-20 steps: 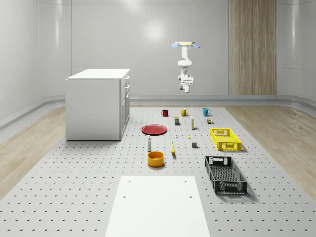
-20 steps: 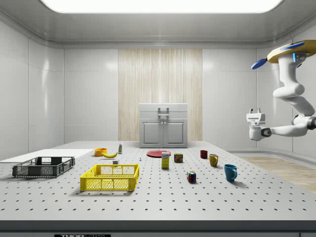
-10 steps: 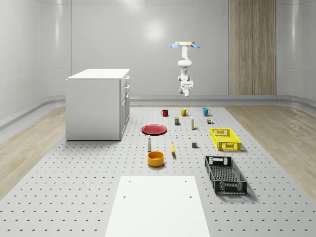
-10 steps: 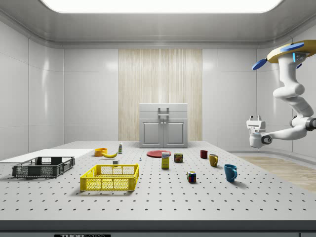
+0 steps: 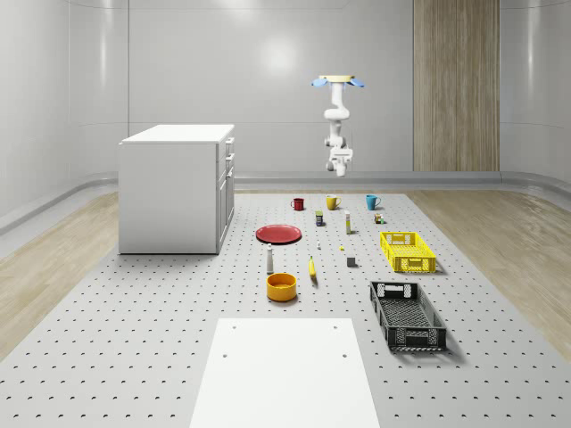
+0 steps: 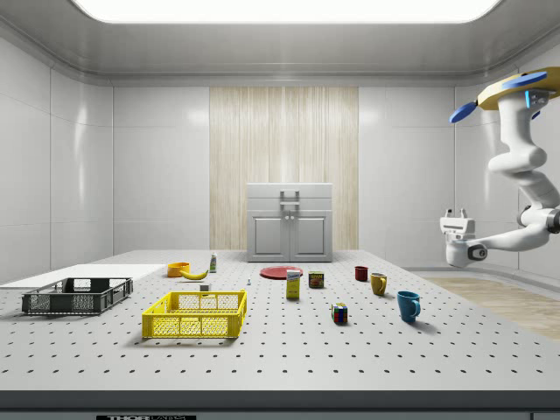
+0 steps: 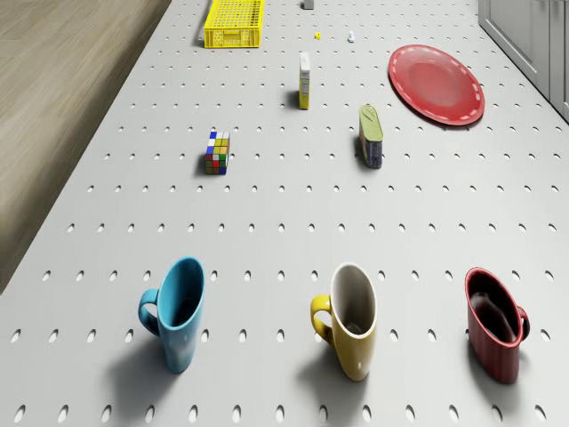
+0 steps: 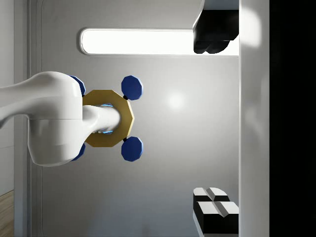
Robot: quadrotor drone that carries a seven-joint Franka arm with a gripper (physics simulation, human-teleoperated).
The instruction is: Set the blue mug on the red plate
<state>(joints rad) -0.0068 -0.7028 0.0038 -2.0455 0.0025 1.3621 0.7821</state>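
The drone (image 5: 337, 81) is hovering high beyond the counter's (image 5: 178, 339) far edge. Its jaws are pointing upward, spread apart and holding nothing. The blue mug (image 7: 174, 312) is standing upright on the counter, well below the jaws, beside the yellow mug (image 7: 350, 320). The red plate (image 7: 436, 84) is lying well apart.

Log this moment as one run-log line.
drone: hovering beyond table's far end | gripper: pointing up, jaws open, empty | blue mug: upright on table | red plate: bare
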